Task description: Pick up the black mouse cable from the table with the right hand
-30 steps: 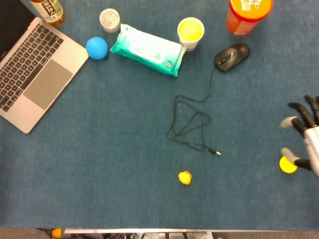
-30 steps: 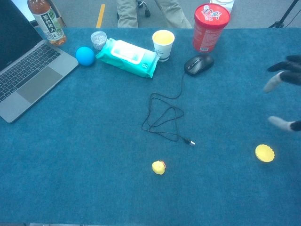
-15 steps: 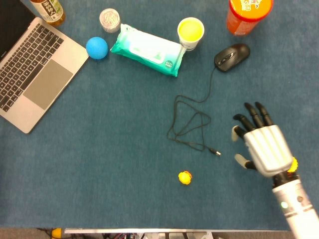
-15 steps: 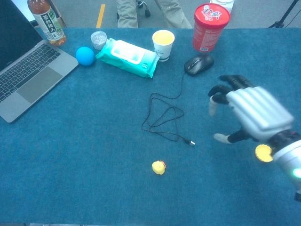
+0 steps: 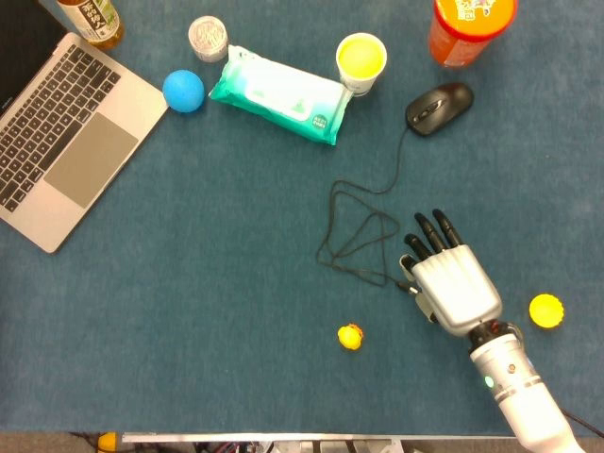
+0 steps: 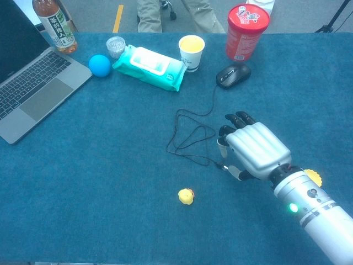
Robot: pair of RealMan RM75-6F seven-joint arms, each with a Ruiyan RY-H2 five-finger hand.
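The black mouse cable (image 5: 331,217) lies in loose loops on the blue table mat, running up to the black mouse (image 5: 439,106) near the back. In the chest view the cable (image 6: 176,113) and the mouse (image 6: 233,74) show the same way. My right hand (image 5: 451,278) hovers low at the right edge of the loops, palm down, fingers spread and pointing away from me. It covers the cable's plug end in the head view. In the chest view the right hand (image 6: 253,149) has its thumb just beside the plug; nothing is held. My left hand is out of both views.
A small yellow duck (image 5: 350,336) sits in front of the loops and a yellow cap (image 5: 545,310) to the right of my wrist. Along the back stand a wipes pack (image 5: 278,94), yellow cup (image 5: 361,61), orange-red canister (image 5: 467,28), blue ball (image 5: 183,91) and laptop (image 5: 57,132).
My right hand came in from the right edge of the table and moved left across the mat. It now reaches over the plug end of the cable. The cable has not moved.
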